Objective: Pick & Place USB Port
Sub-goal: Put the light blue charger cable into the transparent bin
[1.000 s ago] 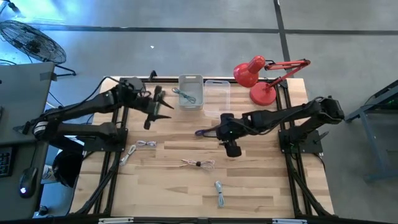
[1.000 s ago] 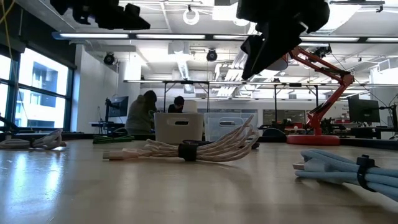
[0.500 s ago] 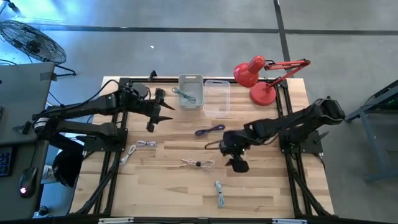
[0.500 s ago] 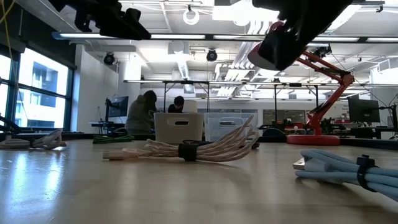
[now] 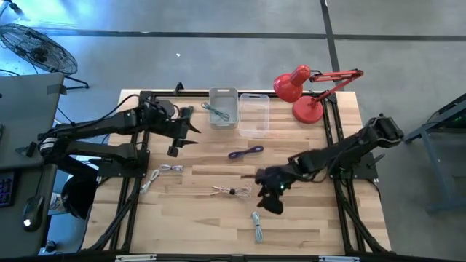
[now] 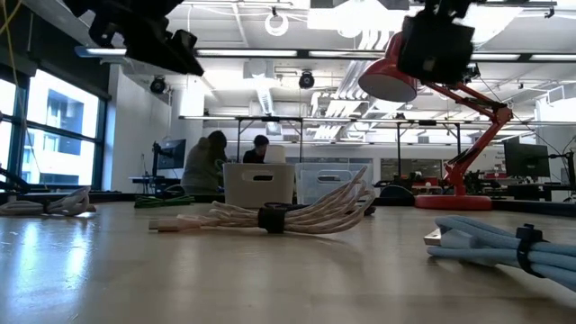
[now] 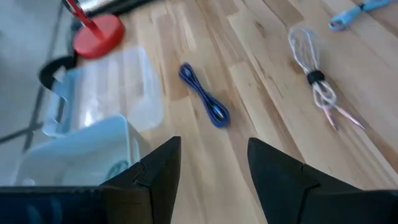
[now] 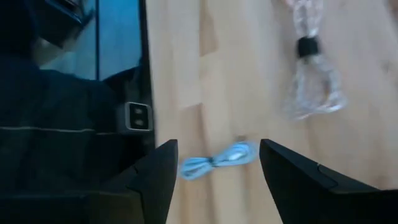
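A bundled white cable (image 6: 270, 216) lies mid-worktop (image 6: 270, 279), a light blue cable (image 6: 499, 245) toward the right edge. Behind stand a white bin (image 6: 259, 184) and a red lamp (image 6: 454, 135). Two people sit beyond.

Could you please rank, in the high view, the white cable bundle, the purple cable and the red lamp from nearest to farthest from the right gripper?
From the right gripper:
1. White cable bundle, mid-table, toward the left arm's side.
2. Purple cable, farther back, before the bins.
3. Red lamp, far back corner, right side.
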